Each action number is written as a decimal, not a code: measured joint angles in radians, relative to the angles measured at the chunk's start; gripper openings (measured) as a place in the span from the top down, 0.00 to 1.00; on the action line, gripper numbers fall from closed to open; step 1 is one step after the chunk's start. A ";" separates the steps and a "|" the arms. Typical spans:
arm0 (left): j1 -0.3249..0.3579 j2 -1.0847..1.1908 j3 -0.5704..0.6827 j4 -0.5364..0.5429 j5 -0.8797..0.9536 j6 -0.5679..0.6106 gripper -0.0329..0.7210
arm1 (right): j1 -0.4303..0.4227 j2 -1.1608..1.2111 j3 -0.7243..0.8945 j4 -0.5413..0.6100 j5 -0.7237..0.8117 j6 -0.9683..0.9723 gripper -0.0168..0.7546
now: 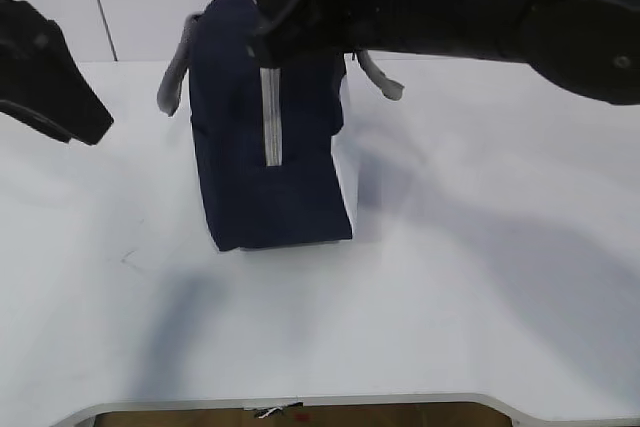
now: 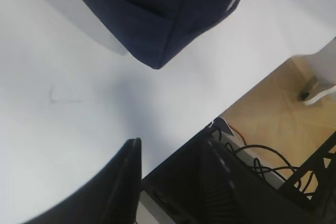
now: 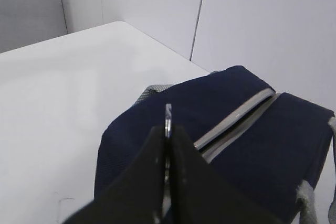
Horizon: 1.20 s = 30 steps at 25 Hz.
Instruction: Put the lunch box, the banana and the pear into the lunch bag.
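The navy lunch bag (image 1: 270,157) stands on the white table, with its grey zipper (image 1: 271,117) running down the side that faces the camera. My right gripper (image 1: 262,35) reaches across to the bag's top and is shut on the metal ring pull (image 3: 168,113), which sticks out between its fingertips. The bag also shows in the right wrist view (image 3: 247,145). My left gripper (image 1: 92,127) hangs open and empty above the table, left of the bag. The left wrist view shows a bag corner (image 2: 157,19) beyond the left gripper (image 2: 173,166). The lunch box, banana and pear are out of view.
Grey webbing handles stick out on the bag's left (image 1: 175,72) and right (image 1: 382,75). The table's front edge (image 1: 300,402) is near. Beyond that edge the left wrist view shows floor with cables (image 2: 273,161). A white wall stands behind the table.
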 joint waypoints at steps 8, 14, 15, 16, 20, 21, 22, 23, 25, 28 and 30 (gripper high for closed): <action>-0.035 0.006 0.030 -0.038 -0.209 0.025 0.42 | 0.000 0.009 -0.022 0.000 0.009 0.052 0.96; -0.087 0.091 0.030 -0.115 -0.333 0.105 0.41 | 0.001 0.009 -0.022 0.000 0.009 0.085 0.96; -0.095 0.108 0.030 -0.117 -0.350 0.112 0.41 | 0.001 0.009 -0.022 0.000 0.009 0.087 0.96; -0.104 0.122 0.030 -0.117 -0.371 0.116 0.41 | 0.001 0.009 -0.022 0.000 0.009 0.087 0.96; -0.129 0.160 0.030 -0.121 -0.453 0.123 0.43 | 0.001 0.009 -0.022 0.000 0.009 0.090 0.96; -0.135 0.164 0.030 -0.121 -0.469 0.123 0.47 | 0.001 0.009 -0.022 0.000 0.009 0.090 0.96; -0.137 0.170 0.030 -0.121 -0.477 0.124 0.54 | 0.001 0.009 -0.022 0.000 0.009 0.091 0.96; -0.139 0.172 0.030 -0.121 -0.485 0.128 0.62 | 0.001 0.009 -0.022 0.000 0.009 0.091 0.96; -0.140 0.174 0.030 -0.111 -0.492 0.137 0.82 | 0.001 0.010 -0.022 0.000 0.010 0.093 0.96; -0.141 0.174 0.030 -0.068 -0.482 0.151 0.93 | 0.002 0.012 -0.022 -0.006 0.012 0.093 0.96; -0.143 0.172 0.030 -0.024 -0.459 0.157 0.94 | 0.004 0.012 -0.022 -0.010 0.014 0.093 0.96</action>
